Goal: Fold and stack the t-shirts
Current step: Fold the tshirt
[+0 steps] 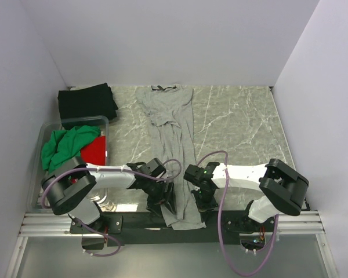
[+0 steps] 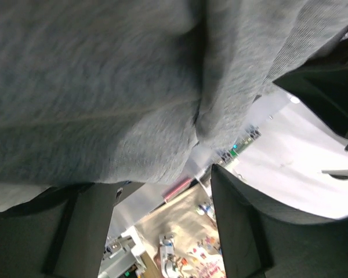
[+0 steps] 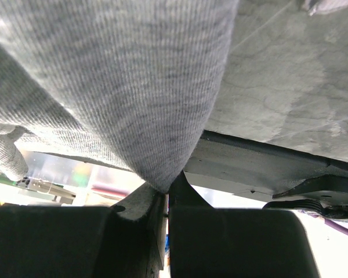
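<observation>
Our right fingers (image 3: 238,243) pinch the near edge of the grey t-shirt (image 1: 173,124) so we can fold it; our left fingers (image 2: 255,231) are spread.

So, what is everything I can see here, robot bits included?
marble-patterned table: one, grey-white, under everything
clear plastic bin: one, see-through, left side
heather-grey short-sleeved t-shirt: one, grey, lengthwise down the middle
folded black t-shirt: one, black, far left corner
crumpled green t-shirt: one, green, inside the bin
red t-shirt: one, red, same bin
left pincer: one, black, open, by the grey shirt's near end
right pincer: one, black, shut on that shirt
</observation>
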Tool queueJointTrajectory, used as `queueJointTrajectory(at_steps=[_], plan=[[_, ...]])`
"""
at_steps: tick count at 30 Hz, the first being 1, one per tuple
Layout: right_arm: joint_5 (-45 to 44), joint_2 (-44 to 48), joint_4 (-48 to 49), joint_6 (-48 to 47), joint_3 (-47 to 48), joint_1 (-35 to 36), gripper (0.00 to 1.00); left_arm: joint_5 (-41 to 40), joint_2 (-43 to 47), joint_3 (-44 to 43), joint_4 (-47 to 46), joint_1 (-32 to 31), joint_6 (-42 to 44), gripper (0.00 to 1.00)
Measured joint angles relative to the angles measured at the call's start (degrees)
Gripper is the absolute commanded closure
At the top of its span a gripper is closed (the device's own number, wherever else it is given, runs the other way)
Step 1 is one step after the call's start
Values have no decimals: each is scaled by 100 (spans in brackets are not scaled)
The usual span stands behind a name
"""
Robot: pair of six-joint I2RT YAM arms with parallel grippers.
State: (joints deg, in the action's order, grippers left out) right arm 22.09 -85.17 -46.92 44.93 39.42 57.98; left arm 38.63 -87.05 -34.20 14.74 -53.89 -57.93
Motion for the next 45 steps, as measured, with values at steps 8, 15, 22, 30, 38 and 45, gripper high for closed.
queueJointTrajectory(at_steps=[8,15,22,30,38,45], plan=[[-17,33,-31,-48,0,0,100,-363,-199,-254,247,-144,85,58],[-15,144,-33,-48,0,0,100,-619,-267,-457,573,-267,275,100],[-15,155,-55,-72,0,0,100,-728,26,-1338,1685,-273,632,94],[-15,214,-157,-94,7,0,99,-761,350,-2140,3307,-273,1097,48],[-101,391,-461,-85,205,0,71,-940,1075,-2291,4380,-273,1252,39],[-516,874,-820,24,713,0,66,-1029,1086,-1545,3366,-271,986,30]])
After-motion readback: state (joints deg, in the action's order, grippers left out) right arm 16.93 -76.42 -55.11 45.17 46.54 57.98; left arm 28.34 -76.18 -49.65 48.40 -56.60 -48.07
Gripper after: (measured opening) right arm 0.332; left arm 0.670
